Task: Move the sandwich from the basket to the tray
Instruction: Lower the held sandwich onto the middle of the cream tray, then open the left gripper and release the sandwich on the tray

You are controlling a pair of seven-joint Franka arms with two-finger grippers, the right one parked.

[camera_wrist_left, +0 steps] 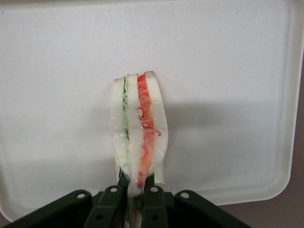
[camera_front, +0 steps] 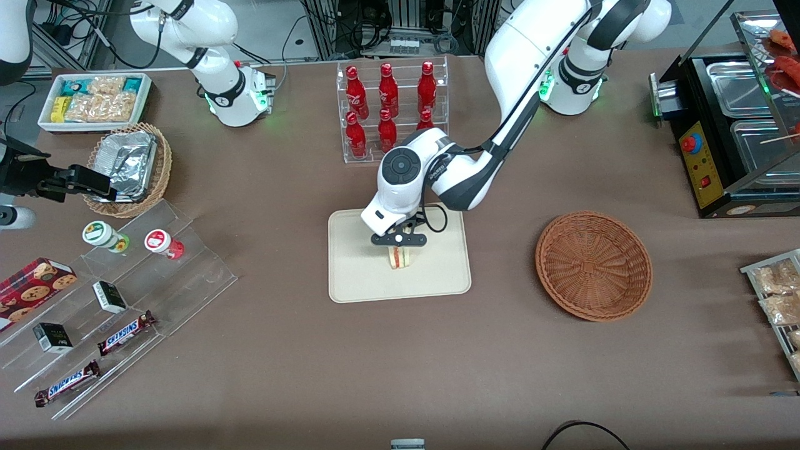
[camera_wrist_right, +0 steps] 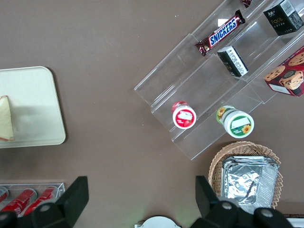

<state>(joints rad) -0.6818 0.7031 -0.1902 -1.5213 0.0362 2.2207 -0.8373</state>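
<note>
The left arm's gripper (camera_front: pixel 399 245) is hanging over the middle of the tray (camera_front: pixel 350 281), its two fingers (camera_wrist_left: pixel 114 197) drawn in close and pinching one end of the sandwich (camera_front: pixel 400 257). In the left wrist view the gripper (camera_wrist_left: pixel 134 192) is clamping the clear film and bread at the narrow end of the sandwich (camera_wrist_left: pixel 137 128), which is showing pale bread slices with a green layer and an orange-red layer between them. The sandwich is standing on edge over the cream tray (camera_wrist_left: pixel 57 71); whether it is touching the tray floor cannot be told, though its shadow is lying just beside it. In the right wrist view a pale edge of the sandwich (camera_wrist_right: pixel 4 118) is showing on the tray (camera_wrist_right: pixel 33 109). The basket (camera_front: pixel 593 265) is sitting on the brown table (camera_front: pixel 262 369), well apart from the tray, toward the working arm's end, with nothing visible inside it. A clear rack of red bottles (camera_front: pixel 390 106) is standing farther from the front camera than the tray. Toward the parked arm's end, a tan wicker basket with foil (camera_front: pixel 130 167) and a clear stepped shelf (camera_front: pixel 125 300) carrying Snickers bars (camera_front: pixel 125 332) are lying.
</note>
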